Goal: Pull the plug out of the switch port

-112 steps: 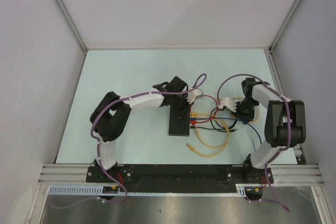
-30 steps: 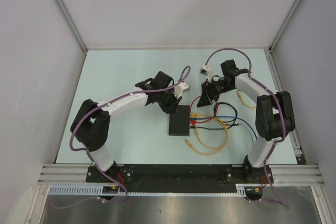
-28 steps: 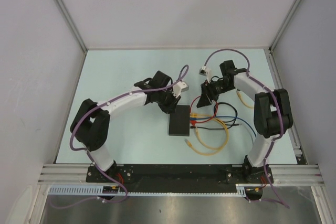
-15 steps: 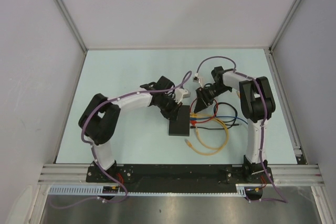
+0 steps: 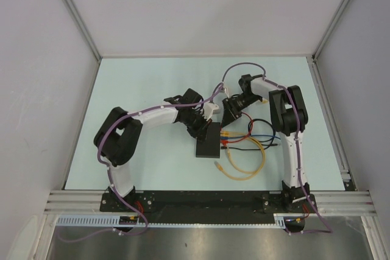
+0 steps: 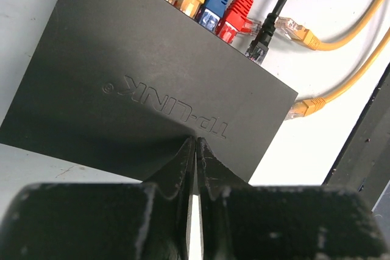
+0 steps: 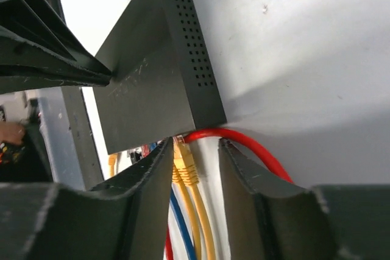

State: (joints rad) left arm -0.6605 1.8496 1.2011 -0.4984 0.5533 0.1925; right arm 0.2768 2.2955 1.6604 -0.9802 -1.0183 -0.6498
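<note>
Switch (image 5: pixel 208 140) sits mid-table (image 5: pixel 146 83); flat matte-black box, vent holes dotted along one side, raised logo on the lid; left claw (image 6: pixel 195 141) is clenched, its thin wedge tips resting on that lid; right claw (image 7: pixel 196 145) is spread, straddling the yellow plug (image 7: pixel 183 161) at the socket edge, glossy red cable (image 7: pixel 256 144) curving just beside.
</note>
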